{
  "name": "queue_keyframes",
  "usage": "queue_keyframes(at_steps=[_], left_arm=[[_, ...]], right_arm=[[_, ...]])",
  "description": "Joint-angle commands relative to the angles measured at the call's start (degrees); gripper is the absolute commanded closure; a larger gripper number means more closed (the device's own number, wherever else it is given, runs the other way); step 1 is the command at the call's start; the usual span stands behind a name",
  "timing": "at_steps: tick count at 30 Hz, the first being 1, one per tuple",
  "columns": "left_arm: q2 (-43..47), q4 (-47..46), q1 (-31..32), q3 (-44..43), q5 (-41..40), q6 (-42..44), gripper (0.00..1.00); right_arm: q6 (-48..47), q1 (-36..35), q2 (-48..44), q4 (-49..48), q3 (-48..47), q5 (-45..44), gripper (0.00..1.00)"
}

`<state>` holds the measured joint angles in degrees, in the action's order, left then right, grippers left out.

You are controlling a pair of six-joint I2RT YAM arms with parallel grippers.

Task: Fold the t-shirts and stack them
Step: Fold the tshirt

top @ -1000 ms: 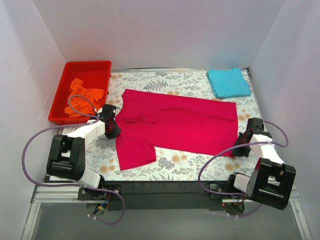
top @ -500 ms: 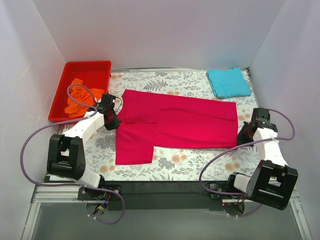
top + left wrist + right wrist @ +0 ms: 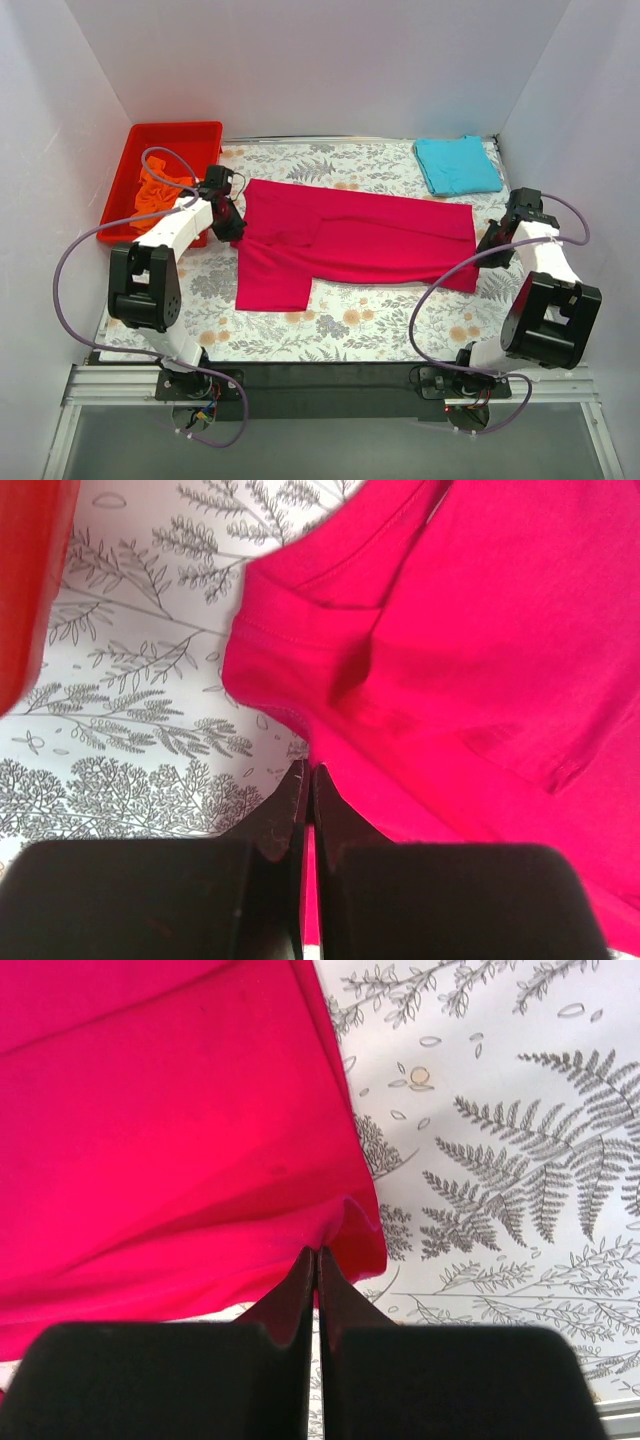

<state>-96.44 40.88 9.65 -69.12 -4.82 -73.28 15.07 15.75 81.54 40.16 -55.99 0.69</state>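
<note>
The crimson-pink t-shirt lies spread across the middle of the floral table, with one sleeve hanging toward the near edge. My left gripper is shut on its left edge. In the left wrist view the red cloth runs into the closed left gripper. My right gripper is shut on the shirt's right near corner. The right wrist view shows that cloth puckered at the closed right gripper. A folded turquoise t-shirt rests at the back right. The orange t-shirt lies crumpled in the bin.
A red plastic bin stands at the back left, just beyond my left arm. White walls close in the table on the left, back and right. Purple cables loop from both arms over the table's near corners.
Both grippers have moved away from the near edge toward the back, carrying the shirt's near edge with them. The shirt now lies narrower from front to back.
</note>
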Motion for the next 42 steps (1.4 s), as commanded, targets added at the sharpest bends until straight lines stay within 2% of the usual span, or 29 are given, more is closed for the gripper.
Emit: queue_keyframes(at_steps=[1, 10, 23, 42], left_arm=[[-0.7, 1.8, -2.0, -3.7, 2.0, 0.3, 1.00], [-4.4, 1.8, -5.9, -8.2, 8.3, -0.6, 1.00], [-10.1, 0.3, -6.7, -14.0, 11.1, -0.5, 1.00], [-13.6, -2.9, -6.6, -15.1, 10.9, 2.5, 1.00]], right_arm=[[-0.2, 0.3, 2.3, -0.3, -4.4, 1.0, 0.99], [0.3, 0.3, 8.3, -0.5, -7.7, 1.8, 0.99], [-0.1, 0.3, 12.4, -1.1, -10.5, 0.2, 0.99], [0.3, 0.3, 15.1, -2.8, -13.5, -0.2, 0.99]])
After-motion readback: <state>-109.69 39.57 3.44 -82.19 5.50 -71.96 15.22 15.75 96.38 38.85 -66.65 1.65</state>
